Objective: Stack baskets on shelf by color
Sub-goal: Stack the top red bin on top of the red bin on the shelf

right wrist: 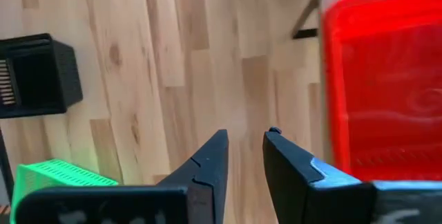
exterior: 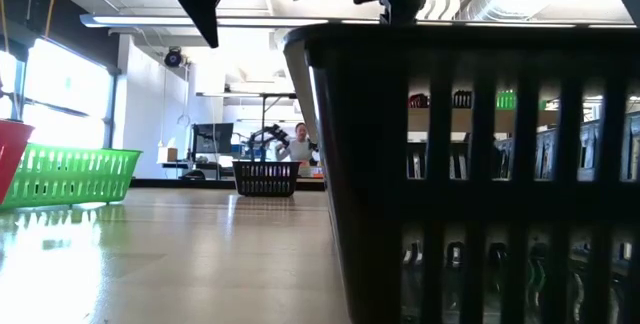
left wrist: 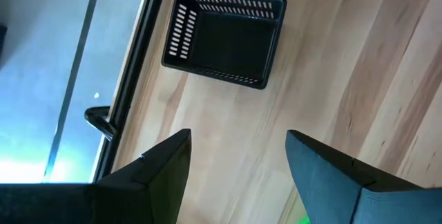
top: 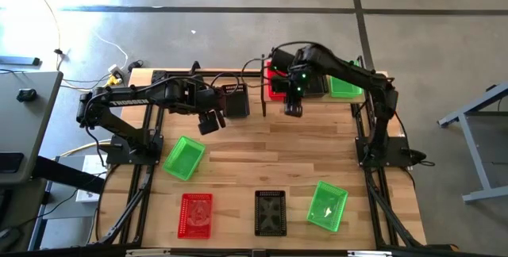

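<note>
The light wood-plank desk [top: 270, 142] carries everything. At its far edge stands the narrow light-wood shelf with thin black metal posts [top: 264, 82]; on it sit a red slotted plastic basket [top: 275, 81] and, further right, a green slotted plastic basket [top: 344, 87].

The dark left arm [top: 131, 98] reaches in from the left, its left claw [top: 209, 122] hanging above the desk near a black slotted basket [top: 233, 102] that stands on the desk to the left of the shelf. In the left wrist view the two fingers [left wrist: 159, 175] stand wide apart with nothing between them, the black basket lying ahead.

The dark right arm [top: 361, 78] bends over the shelf, its right claw [top: 293, 108] just in front of the red basket. In the right wrist view the fingers [right wrist: 207, 172] show a narrow gap, empty, over bare wood beside the red basket.

On the near half of the desk lie four more baskets, well apart: a green one at left [top: 184, 158], a red one [top: 196, 214], a black one [top: 271, 212] and a tilted green one at right [top: 328, 206].
</note>
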`<state>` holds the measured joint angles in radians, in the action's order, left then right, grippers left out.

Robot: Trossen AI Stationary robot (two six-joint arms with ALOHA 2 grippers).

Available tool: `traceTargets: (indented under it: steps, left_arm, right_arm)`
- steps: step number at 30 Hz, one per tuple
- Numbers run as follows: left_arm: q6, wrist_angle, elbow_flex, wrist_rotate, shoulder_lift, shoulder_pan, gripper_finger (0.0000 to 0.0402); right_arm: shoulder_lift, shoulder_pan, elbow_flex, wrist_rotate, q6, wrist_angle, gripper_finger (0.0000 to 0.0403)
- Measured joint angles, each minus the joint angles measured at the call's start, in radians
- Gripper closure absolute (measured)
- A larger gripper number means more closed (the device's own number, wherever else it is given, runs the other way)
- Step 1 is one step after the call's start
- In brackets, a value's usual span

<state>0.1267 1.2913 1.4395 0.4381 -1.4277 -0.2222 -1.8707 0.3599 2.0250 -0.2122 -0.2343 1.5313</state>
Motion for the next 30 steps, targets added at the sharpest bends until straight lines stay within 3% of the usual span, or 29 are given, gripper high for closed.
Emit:
traceTargets:
  steps: [9, 20, 30]
  left_arm:
    - [-0.007, -0.008, 0.000, 0.000, 0.000, 0.000, 0.0177]
    - [0.000, -0.009, 0.000, 0.000, 0.000, 0.000, 0.0177]
    - [0.034, -0.010, 0.000, 0.000, 0.000, -0.001, 0.0177]
  right_arm:
    - [0.030, 0.000, -0.095, 0.131, 0.024, -0.052, 0.0325]
    - [0.031, 0.041, -0.095, 0.179, 0.007, -0.144, 0.0325]
    - [0.051, 0.051, -0.082, 0.144, 0.026, -0.150, 0.0325]
